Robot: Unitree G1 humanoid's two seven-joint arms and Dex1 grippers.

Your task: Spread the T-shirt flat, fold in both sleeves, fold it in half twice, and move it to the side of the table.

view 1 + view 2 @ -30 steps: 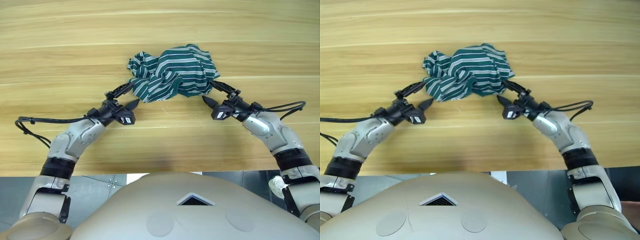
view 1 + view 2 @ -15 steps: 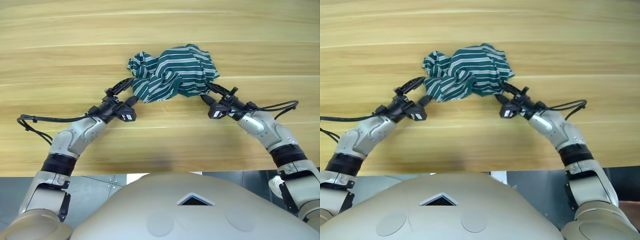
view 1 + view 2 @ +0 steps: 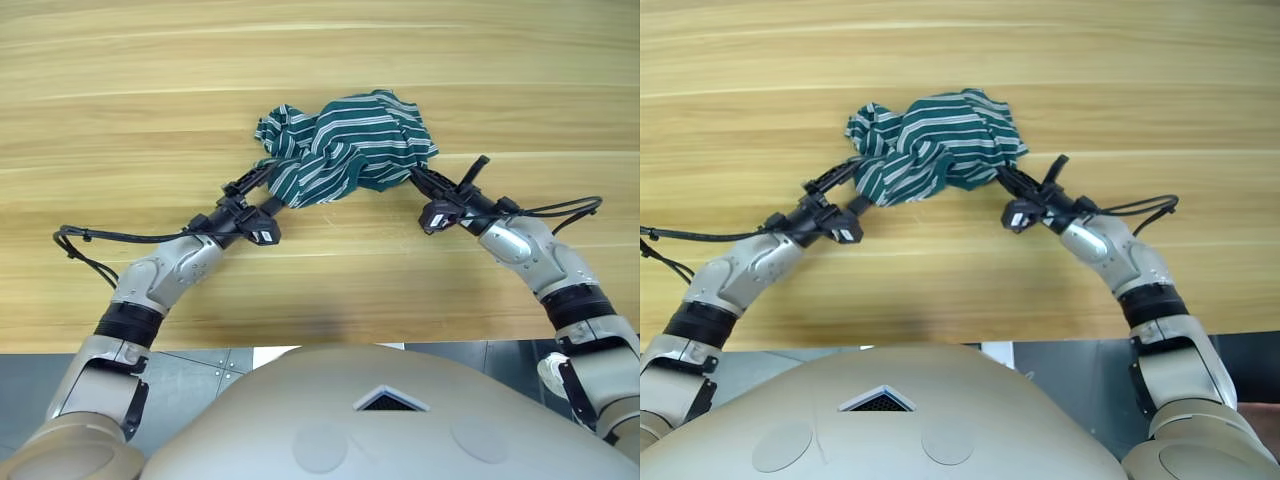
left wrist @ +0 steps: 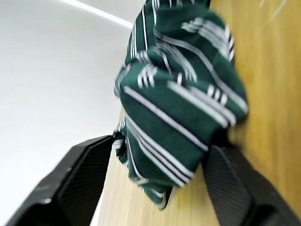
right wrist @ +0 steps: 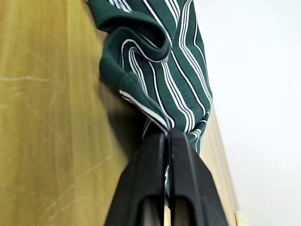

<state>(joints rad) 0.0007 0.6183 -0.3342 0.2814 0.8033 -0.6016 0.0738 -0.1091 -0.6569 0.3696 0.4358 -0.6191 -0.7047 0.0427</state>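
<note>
Pinches the T-shirt (image 3: 345, 145) with the right gripper (image 5: 165, 136), both fingers pressed flat together on a white-striped fold at the tip. Grips only that edge; leaves the remaining cloth bunched just beyond the fingertips, rising away from them in dark green folds.

Straddles the opposite near corner of the bundle with the left gripper (image 4: 162, 149), fingers (image 4: 80, 174) spread wide, one on each side of a drooping fold. Has cloth between the fingers, not clamped.

Seen from the head: sits as one crumpled heap directly between the two grippers and a little beyond them, touching both sets of fingertips, resting on the wooden table (image 3: 150, 80). Shows green fabric with thin white stripes, sleeves and hem not tellable in the crumple.

Amounts to one T-shirt and two grippers, one at each near corner of the heap. Adds two black cables, one looping back from the left wrist (image 3: 100, 240) and one from the right (image 3: 560, 212), both trailing behind the grippers over bare wood, well apart from the shirt.
</note>
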